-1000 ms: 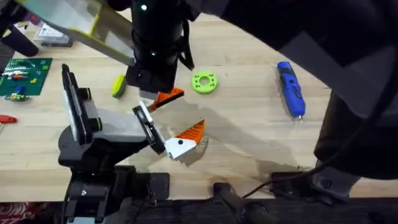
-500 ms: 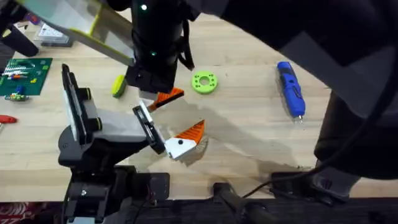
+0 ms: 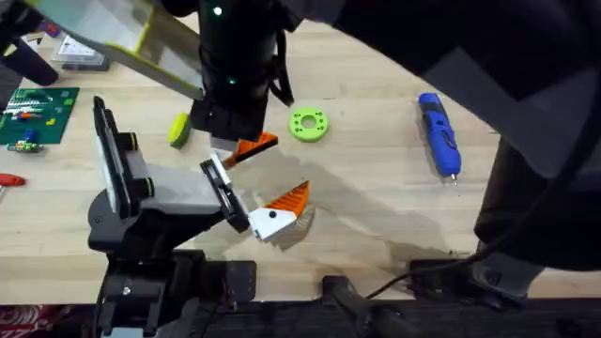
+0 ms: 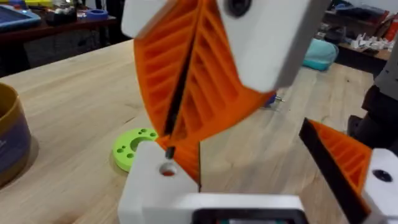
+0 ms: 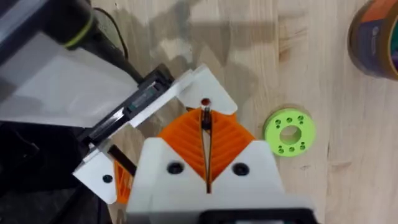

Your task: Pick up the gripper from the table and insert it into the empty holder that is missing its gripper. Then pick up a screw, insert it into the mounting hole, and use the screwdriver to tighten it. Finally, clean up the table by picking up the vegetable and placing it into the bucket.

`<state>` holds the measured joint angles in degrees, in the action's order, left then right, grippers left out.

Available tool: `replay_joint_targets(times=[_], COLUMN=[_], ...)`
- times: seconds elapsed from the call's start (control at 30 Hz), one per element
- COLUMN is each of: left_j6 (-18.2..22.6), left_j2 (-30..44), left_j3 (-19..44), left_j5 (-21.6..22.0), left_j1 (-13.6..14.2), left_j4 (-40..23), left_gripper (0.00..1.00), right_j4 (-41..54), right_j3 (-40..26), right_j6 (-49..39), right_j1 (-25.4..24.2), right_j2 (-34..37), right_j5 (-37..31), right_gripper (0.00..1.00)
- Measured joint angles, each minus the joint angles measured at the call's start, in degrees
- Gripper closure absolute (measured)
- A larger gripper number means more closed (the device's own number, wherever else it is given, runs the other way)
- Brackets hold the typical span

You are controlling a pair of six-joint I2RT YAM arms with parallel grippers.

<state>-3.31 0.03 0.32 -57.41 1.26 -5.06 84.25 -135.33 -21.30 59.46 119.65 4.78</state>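
A lime-green ring with holes (image 3: 309, 125) lies flat on the wooden table (image 3: 376, 188), well apart from everything at the far left. There a green circuit board (image 3: 36, 115) rests near the table's edge, with a small red item (image 3: 9, 179) just in front of it — too little of it shows to tell what it is. In the right wrist view a round container (image 5: 375, 37) with a brown rim and dark blue side stands near the ring (image 5: 289, 132).

A robotics lab or maker's workshop: a pale wooden workbench (image 3: 376, 202) carries a green circuit board (image 3: 36, 113), with a blue electric screwdriver (image 3: 439, 133) well to its right (more cluttered tables stand in the room behind).
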Motion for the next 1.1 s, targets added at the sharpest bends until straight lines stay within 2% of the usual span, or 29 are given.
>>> replay_joint_targets(times=[1.1], left_j6=[0.0], left_j2=[0.0], left_j3=[0.0], left_j5=[0.0], left_j1=[0.0], left_j4=[0.0], left_gripper=[0.015], right_j4=[-0.5], right_j3=[0.7], right_j6=[0.0], right_j1=[0.0], right_j2=[0.0], right_j5=[0.0], right_gripper=[0.991])
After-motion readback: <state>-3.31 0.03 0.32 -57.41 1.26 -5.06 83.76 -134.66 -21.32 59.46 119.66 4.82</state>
